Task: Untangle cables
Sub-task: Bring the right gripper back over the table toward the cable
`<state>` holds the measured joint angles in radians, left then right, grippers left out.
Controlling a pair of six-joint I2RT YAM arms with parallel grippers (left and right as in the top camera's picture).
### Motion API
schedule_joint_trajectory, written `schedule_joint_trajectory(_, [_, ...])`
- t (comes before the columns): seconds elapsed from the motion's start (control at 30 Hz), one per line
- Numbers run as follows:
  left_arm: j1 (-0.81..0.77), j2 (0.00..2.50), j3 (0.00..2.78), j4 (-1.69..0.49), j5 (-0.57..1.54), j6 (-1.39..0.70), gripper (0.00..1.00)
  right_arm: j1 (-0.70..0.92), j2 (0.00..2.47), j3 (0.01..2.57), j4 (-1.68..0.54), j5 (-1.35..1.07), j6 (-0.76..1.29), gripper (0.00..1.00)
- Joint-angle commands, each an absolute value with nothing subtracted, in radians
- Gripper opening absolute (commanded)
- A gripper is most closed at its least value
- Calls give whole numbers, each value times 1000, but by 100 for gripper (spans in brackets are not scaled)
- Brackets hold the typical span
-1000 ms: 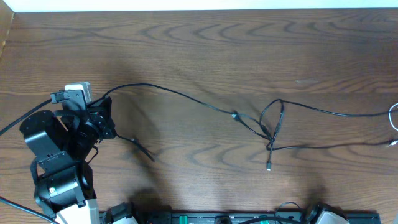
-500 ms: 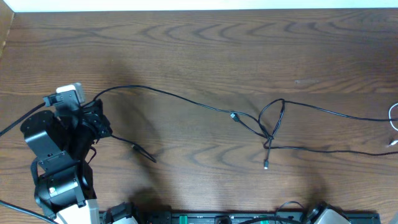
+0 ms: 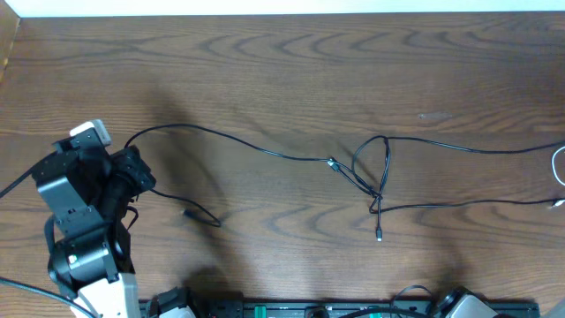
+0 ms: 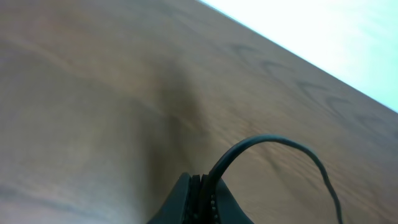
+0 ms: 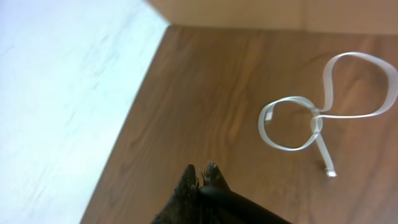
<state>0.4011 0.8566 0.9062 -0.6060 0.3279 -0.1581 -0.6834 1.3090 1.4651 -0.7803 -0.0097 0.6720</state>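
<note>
Wooden table [image 3: 265, 71] carries a black cable [image 3: 265, 152] running into a mid-table knot [image 3: 375, 181], the left gripper [image 4: 200, 183] clenched on its left end and the right gripper [image 5: 202, 174] apparently clamped on black cable too, likely to tension the knot, while the white cable [image 5: 298, 118] lies looped apart.

My left claw [image 4: 200, 185], blurred and cropped at the frame's bottom, hid the pinched end of one of the black cables [image 3: 459, 148]. Overhead, they ran out of shot at the desk's right edge, where the white cable [image 3: 560, 172] showed only a sliver.
</note>
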Motion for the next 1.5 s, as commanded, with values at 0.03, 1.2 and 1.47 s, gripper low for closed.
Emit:
schedule_joint_trajectory(0.03, [455, 900, 898, -626, 229, -328, 7, -686, 1325, 1477, -776, -109, 619, 1])
schedule_joint_trajectory(1.2, [298, 1103, 898, -492, 1143, 149, 8, -144, 1681, 1477, -895, -652, -133, 99])
schedule_joint_trajectory(1.47, [298, 1103, 898, -495, 1106, 149, 8, 49, 1679, 1477, -1047, -634, -381, 99])
